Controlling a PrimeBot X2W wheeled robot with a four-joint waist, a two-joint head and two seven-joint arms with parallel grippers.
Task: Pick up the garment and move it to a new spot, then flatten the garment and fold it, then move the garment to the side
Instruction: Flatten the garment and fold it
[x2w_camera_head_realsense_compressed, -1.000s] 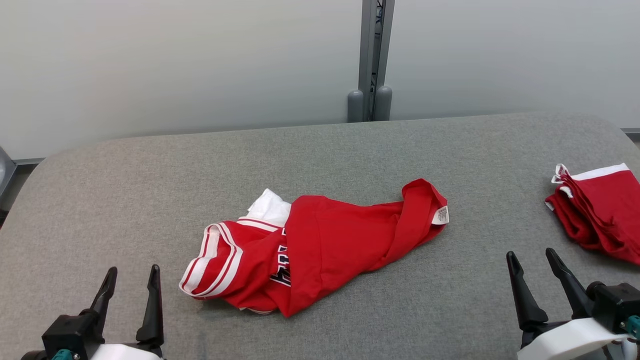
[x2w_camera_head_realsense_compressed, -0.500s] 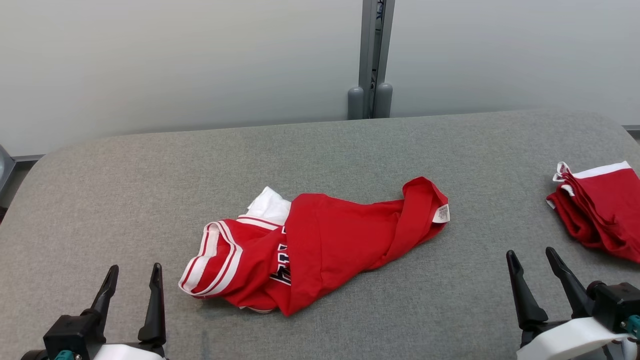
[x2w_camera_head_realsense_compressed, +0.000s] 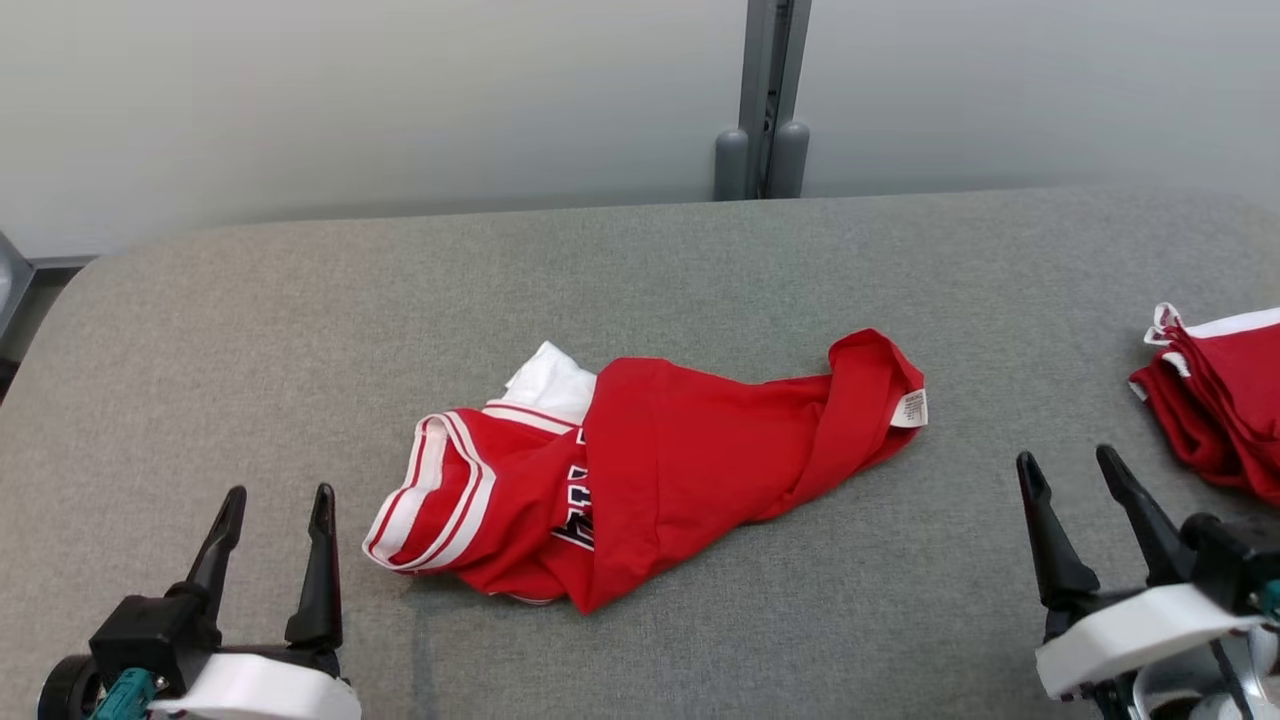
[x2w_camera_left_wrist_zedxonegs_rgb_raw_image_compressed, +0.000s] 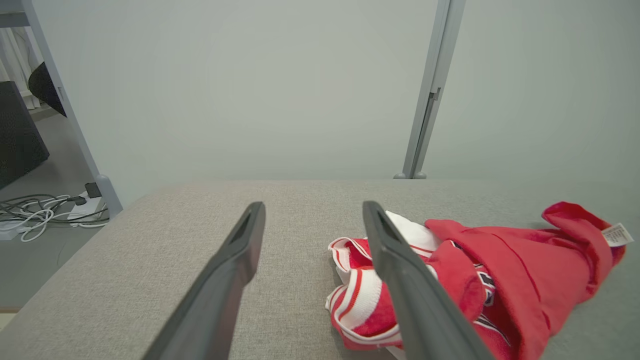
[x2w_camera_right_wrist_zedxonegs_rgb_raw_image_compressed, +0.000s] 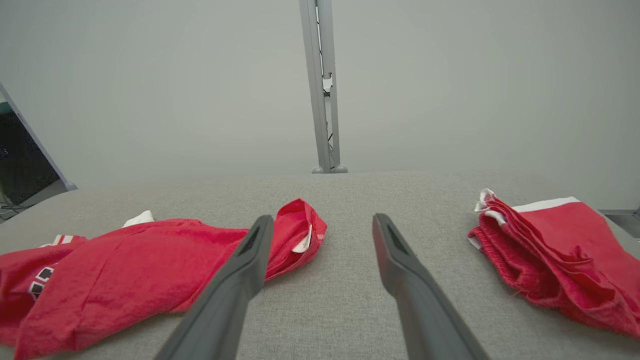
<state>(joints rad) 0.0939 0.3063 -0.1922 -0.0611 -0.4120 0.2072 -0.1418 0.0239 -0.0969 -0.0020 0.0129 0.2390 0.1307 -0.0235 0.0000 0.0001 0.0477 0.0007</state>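
Garment (x2w_camera_head_realsense_compressed: 650, 470) first: a red jersey with white-and-red striped trim (x2w_camera_head_realsense_compressed: 430, 490), lying crumpled on the grey padded table (x2w_camera_head_realsense_compressed: 250, 330). I take the upright grey post (x2w_camera_head_realsense_compressed: 765, 100) behind the table's far edge as my mark. The jersey sits on the robot's side of that post and stretches from a little right of it to well left of it. Its striped end is the part farthest left of the post. Its small white label (x2w_camera_head_realsense_compressed: 912, 408) is at the end just right of the post.

My left gripper (x2w_camera_head_realsense_compressed: 279, 492) hovers far to the left of the post, at the near edge of the table. Its fingers are spread wide and hold nothing. It is close beside the striped end but clear of the cloth (in the left wrist view one finger overlaps the trim, though I see no contact).

My right gripper (x2w_camera_head_realsense_compressed: 1065, 457) is well right of the post, also wide open and empty, apart from the label end.

Farther right of the post lies a second red pile (x2w_camera_head_realsense_compressed: 1225, 400), with a white band along its top.
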